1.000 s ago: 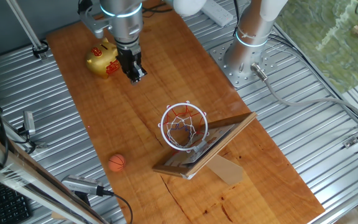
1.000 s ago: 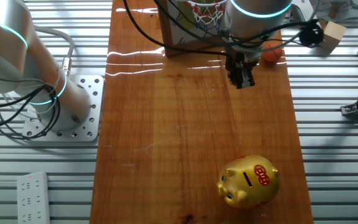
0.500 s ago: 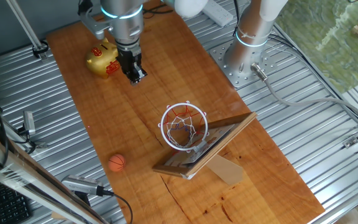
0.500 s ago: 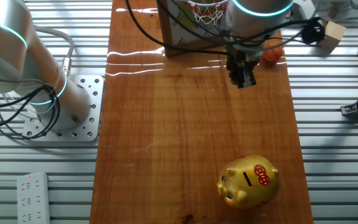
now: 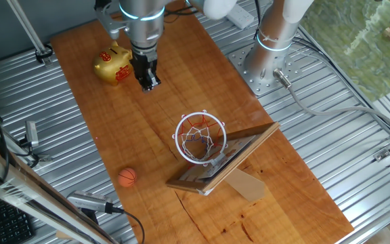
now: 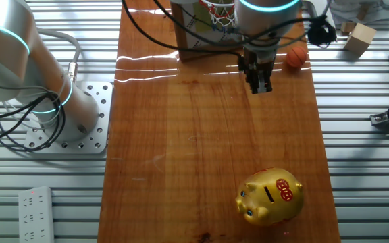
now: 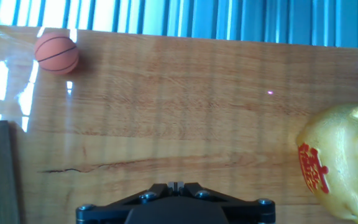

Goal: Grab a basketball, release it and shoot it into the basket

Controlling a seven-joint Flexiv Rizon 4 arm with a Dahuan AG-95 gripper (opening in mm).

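The small orange basketball (image 5: 127, 177) lies on the wooden board near its edge, far from my gripper; it also shows in the other fixed view (image 6: 296, 55) and at the top left of the hand view (image 7: 56, 53). The basket (image 5: 200, 137), a white ring with a red and blue threaded net on a wooden-framed backboard, stands mid-board, and its net shows at the top of the other fixed view (image 6: 218, 8). My gripper (image 5: 149, 84) hangs above the board next to the gold piggy bank, fingers together and empty; it also shows in the other fixed view (image 6: 260, 86) and the hand view (image 7: 176, 185).
A gold and red piggy bank (image 5: 112, 66) stands left of the gripper, and shows in the other fixed view (image 6: 270, 196) and the hand view (image 7: 344, 162). A second arm's base (image 5: 271, 57) sits beside the board. A small wooden block (image 6: 356, 37) lies off the board.
The gripper has turned slightly in place above the board, next to the piggy bank. The ball, basket and piggy bank have not moved.
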